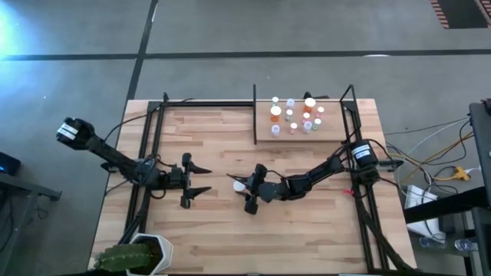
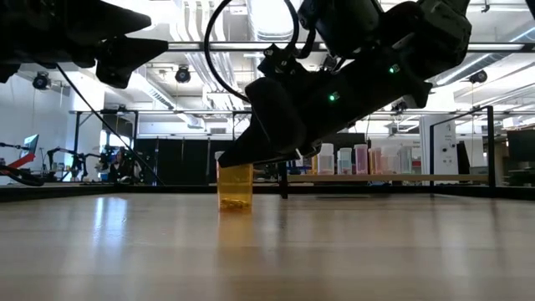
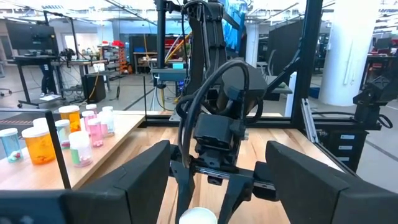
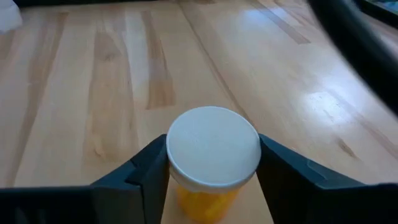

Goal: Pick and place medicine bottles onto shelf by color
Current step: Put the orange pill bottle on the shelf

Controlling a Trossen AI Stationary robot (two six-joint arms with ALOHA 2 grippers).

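While most bottles (image 1: 291,116) stand on the shelf (image 1: 265,136), right claw (image 4: 211,171) clamps 1 orange bottle (image 4: 213,155); left claw (image 1: 201,180) waits, fingers apart

Orange bottle (image 4: 208,186) w/ white cap betw. right tool (image 4: 208,177) fingers; on wood table (image 4: 93,93)

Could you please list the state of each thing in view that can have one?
Orange pill bottle with white cap: upright on the table, capped, between the right gripper's fingers.
Right gripper: fingers at the bottle's cap on both sides; bottle not lifted.
Left gripper: open, empty, above the table.
Capped bottles on the wooden shelf: standing upright, grouped.
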